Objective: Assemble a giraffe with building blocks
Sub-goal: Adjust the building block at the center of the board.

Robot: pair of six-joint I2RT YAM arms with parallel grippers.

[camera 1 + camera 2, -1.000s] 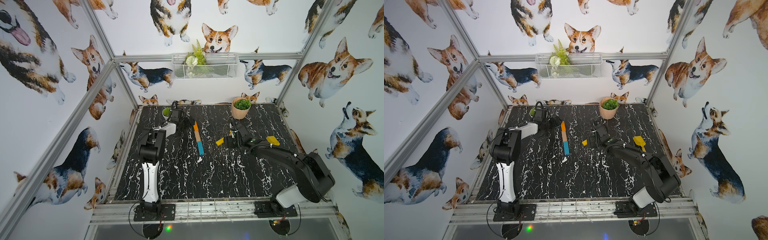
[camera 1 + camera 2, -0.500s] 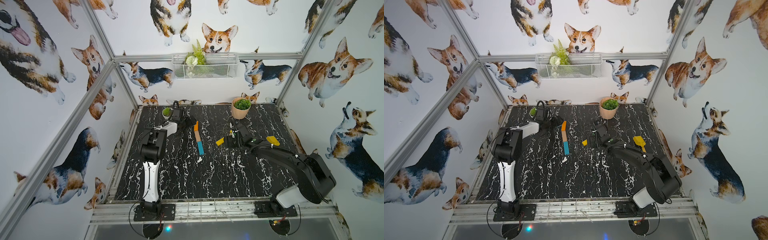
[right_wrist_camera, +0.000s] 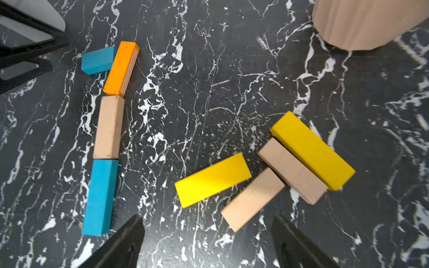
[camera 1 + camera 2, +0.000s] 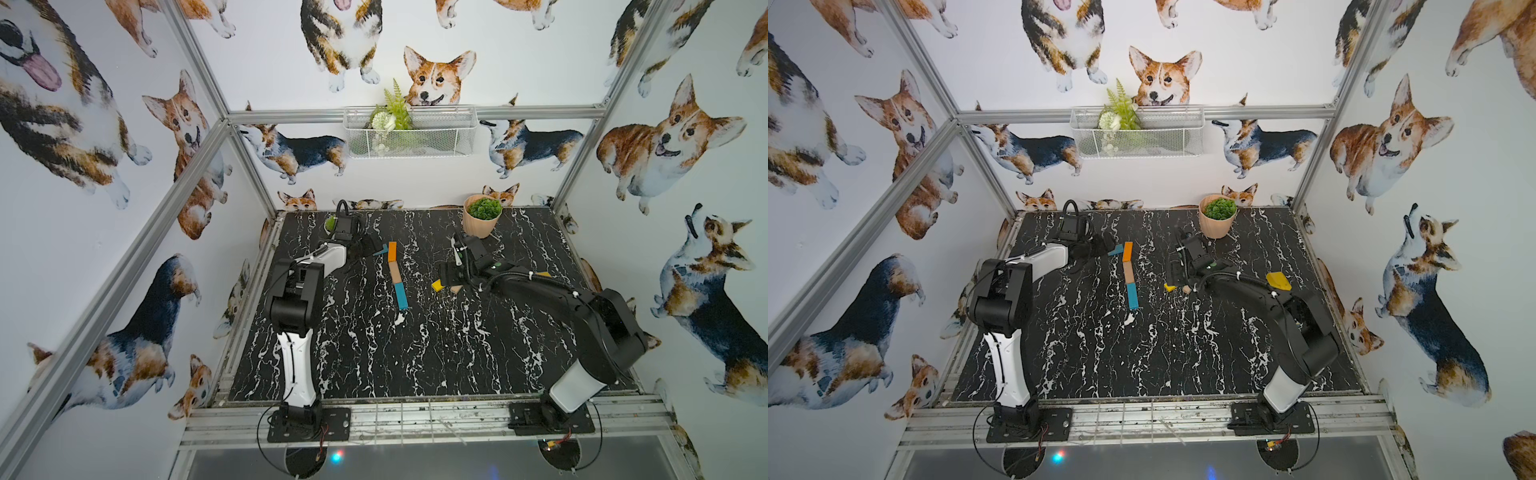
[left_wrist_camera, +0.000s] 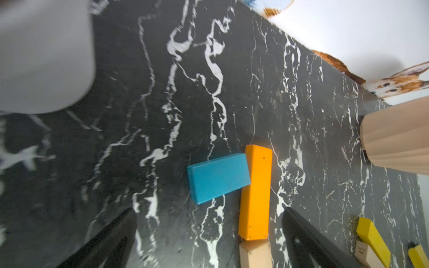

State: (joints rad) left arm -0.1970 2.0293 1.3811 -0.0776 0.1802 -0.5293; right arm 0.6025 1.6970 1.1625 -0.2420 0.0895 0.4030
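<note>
Giraffe point(image 4: 395, 272), half built, is seen at upper centre of the table point(image 4: 374, 365). Its neck row is unmoved from a second ago, except the orange bar, which has turned slightly. The teal head point(image 3: 98, 59) touches the orange bar point(image 3: 121, 68); a tan bar point(image 3: 108, 127) and a teal bar point(image 3: 99, 197) follow end to end. Four loose bars point(image 3: 292, 170), yellow and tan, are partly hidden under the right gripper point(image 3: 207, 217) in both top views, near the pot point(image 4: 480, 216). On the left gripper point(image 5: 210, 210) and the right one, the fingers are spread and nothing is held.

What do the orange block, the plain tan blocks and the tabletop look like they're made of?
Orange block: likely plywood under smooth orange paint; striped layers show on its side face.
Tan blocks: seemingly bare, matte wood, unpainted.
Tabletop: black with white veins, marble-look; real stone or printed sheet, I cannot tell.
</note>
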